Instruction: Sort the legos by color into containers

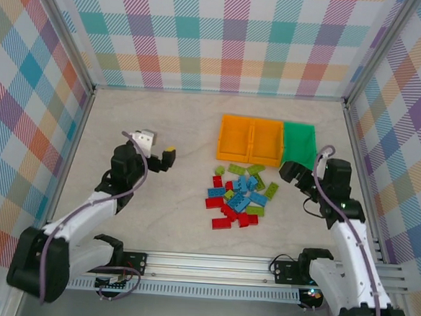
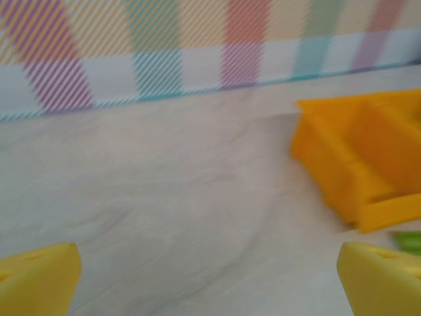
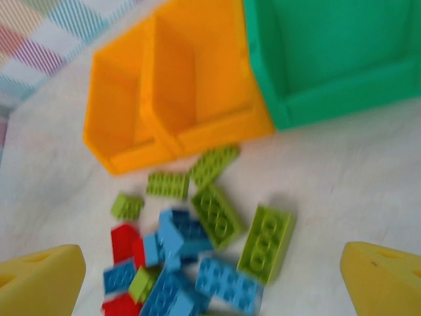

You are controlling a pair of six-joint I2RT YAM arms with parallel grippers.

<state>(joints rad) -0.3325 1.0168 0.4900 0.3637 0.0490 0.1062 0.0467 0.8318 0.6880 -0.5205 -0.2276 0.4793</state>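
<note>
I see the legos (image 1: 239, 198) as a loose pile of small studded bricks in red, light blue and lime green. They lie on the pale table (image 1: 163, 118), just in front of the containers and between my two arms. In the overhead view, the lime bricks sit mostly on the side nearest the bins, the light blue ones cluster in the middle, and the red ones lie along the near and left edges.

The right wrist view shows several lime bricks (image 3: 266, 242) lying flat with two rows of studs facing up. Light blue bricks (image 3: 227, 284) and a red brick (image 3: 125, 240) are heaped beside them. The picture is too blurred for me to read any lettering on the studs.

Three open-topped bins stand in a row, touching side to side: two orange bins (image 1: 235, 138) on the left and a green bin (image 1: 299, 144) on the right. Every brick I can see lies on the table, outside the bins.

My left gripper (image 1: 166, 157) hovers over bare table, well left of the pile, its yellow fingertips (image 2: 36, 280) spread wide and holding nothing. My right gripper (image 1: 294, 172) hangs just right of the pile, near the green bin, its fingertips (image 3: 385, 276) likewise spread wide and holding nothing.
</note>
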